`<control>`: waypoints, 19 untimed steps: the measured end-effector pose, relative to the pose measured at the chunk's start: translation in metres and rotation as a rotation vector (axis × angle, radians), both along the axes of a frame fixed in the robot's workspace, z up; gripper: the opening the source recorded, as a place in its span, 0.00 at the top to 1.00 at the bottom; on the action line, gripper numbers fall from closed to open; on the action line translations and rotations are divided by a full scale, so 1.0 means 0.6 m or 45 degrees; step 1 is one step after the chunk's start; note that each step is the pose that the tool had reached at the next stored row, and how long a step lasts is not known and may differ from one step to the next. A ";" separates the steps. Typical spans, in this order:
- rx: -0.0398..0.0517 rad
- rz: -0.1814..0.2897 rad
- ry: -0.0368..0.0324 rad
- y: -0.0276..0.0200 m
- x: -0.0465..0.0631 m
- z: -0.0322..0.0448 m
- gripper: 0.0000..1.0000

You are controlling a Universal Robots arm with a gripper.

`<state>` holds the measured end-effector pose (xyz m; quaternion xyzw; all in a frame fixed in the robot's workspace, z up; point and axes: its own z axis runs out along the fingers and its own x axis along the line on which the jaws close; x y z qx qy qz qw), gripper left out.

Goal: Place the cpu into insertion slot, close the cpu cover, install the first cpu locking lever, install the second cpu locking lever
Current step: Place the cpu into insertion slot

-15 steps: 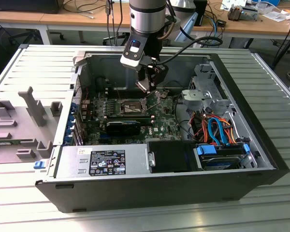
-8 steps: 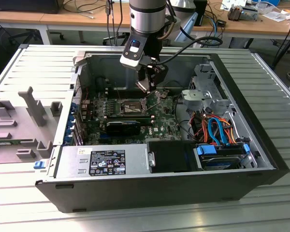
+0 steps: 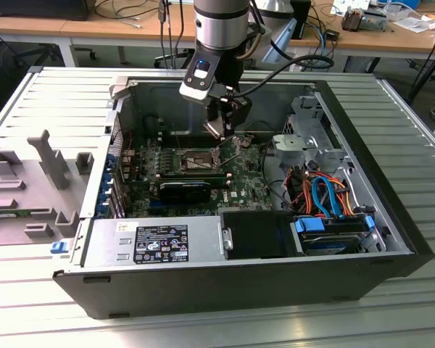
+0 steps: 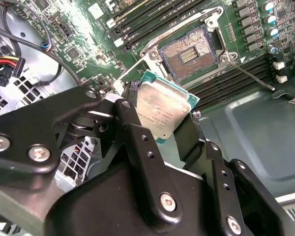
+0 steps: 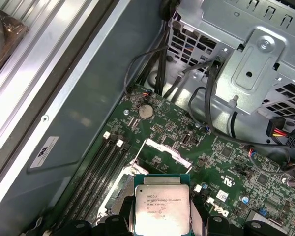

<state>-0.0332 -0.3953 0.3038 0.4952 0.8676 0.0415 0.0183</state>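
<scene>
My gripper (image 4: 162,125) is shut on the cpu (image 4: 164,110), a thin square chip with a silvery top and green edge, held by two opposite sides. In the exterior view the gripper (image 3: 225,125) hangs inside the open computer case, above the green board. The insertion slot (image 4: 189,51) lies uncovered, its dark pin field showing inside a metal rim; the cpu hovers apart from it. In the first wrist view the cpu (image 5: 162,209) hides part of the slot (image 5: 120,189), and the cpu cover (image 5: 169,151) stands raised. A thin locking lever (image 4: 250,76) sticks out beside the slot.
A silvery drive cage (image 3: 308,141) with cables stands at the exterior view's right of the slot. Long black memory slots (image 4: 152,14) flank the socket. A black card (image 3: 185,190), a power supply (image 3: 159,243) and a blue-framed drive (image 3: 333,232) sit nearer the front wall.
</scene>
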 end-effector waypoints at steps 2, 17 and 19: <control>0.000 -0.003 0.0000 0.0000 0.000 0.000 0.46; 0.000 -0.029 0.0000 0.0000 0.000 0.000 0.46; 0.000 -0.032 0.0000 0.0000 0.000 0.000 0.46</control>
